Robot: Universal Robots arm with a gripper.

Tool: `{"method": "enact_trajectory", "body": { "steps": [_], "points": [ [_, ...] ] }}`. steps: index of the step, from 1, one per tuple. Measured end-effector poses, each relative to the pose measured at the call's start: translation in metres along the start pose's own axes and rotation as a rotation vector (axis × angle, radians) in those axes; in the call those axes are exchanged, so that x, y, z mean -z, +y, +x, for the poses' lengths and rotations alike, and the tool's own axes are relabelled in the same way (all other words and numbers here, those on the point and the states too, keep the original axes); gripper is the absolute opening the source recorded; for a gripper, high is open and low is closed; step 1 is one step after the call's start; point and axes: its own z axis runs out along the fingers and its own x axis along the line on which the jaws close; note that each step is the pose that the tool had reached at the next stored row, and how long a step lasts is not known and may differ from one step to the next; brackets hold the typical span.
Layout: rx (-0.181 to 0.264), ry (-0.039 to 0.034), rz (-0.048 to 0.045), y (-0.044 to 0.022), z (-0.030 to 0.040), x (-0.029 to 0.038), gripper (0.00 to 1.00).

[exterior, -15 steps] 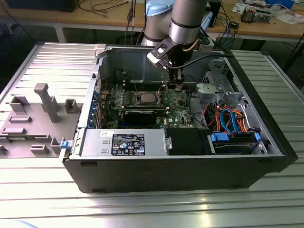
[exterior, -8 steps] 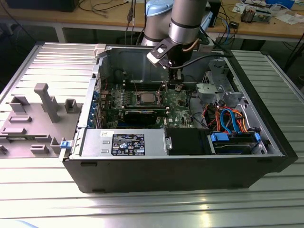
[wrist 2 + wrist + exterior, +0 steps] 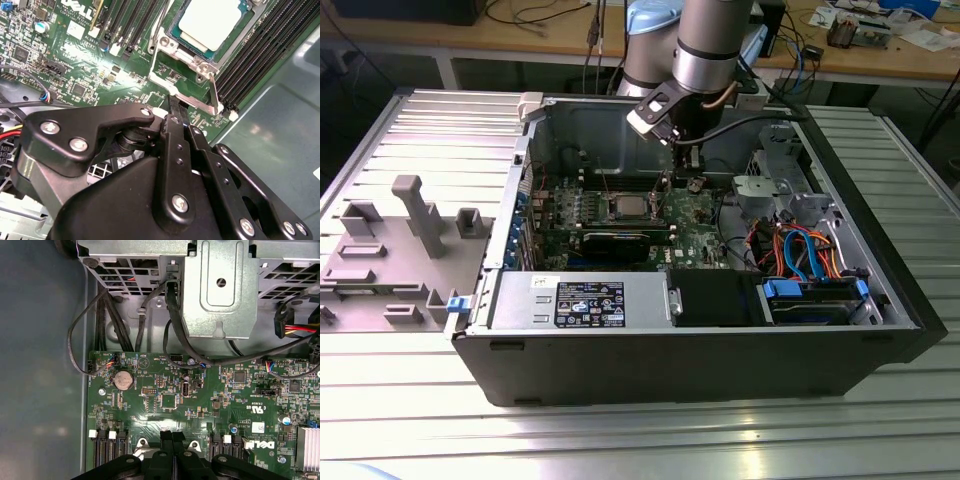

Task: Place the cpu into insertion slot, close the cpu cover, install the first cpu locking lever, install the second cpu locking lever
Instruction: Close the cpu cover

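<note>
Silver-grey cpu seated flat in the insertion slot mid-board, cpu cover seemingly down around it. Square, so no real long axis, edges in line with the memory slots. Then to the exterior view's right, just beside the socket: gripper, tip-down, fingers pinched together, nothing visible between. Thin silver locking lever slanting from socket corner toward those tips, pretty sure.

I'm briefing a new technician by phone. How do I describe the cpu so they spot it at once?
Look into the open computer case at the green motherboard on its floor. Between the banks of long black memory slots lies the cpu, a flat square in a silver metal frame. Its pale silver top sets it apart from the small dark chips around it.
</note>
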Motion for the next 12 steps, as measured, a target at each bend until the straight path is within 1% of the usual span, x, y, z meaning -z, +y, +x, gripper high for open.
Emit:
{"method": "enact_trajectory", "body": {
  "steps": [12],
  "points": [
    [0.0, 0.0, 0.0, -0.003, 0.0001, 0.0, 0.11]
  ]
}}
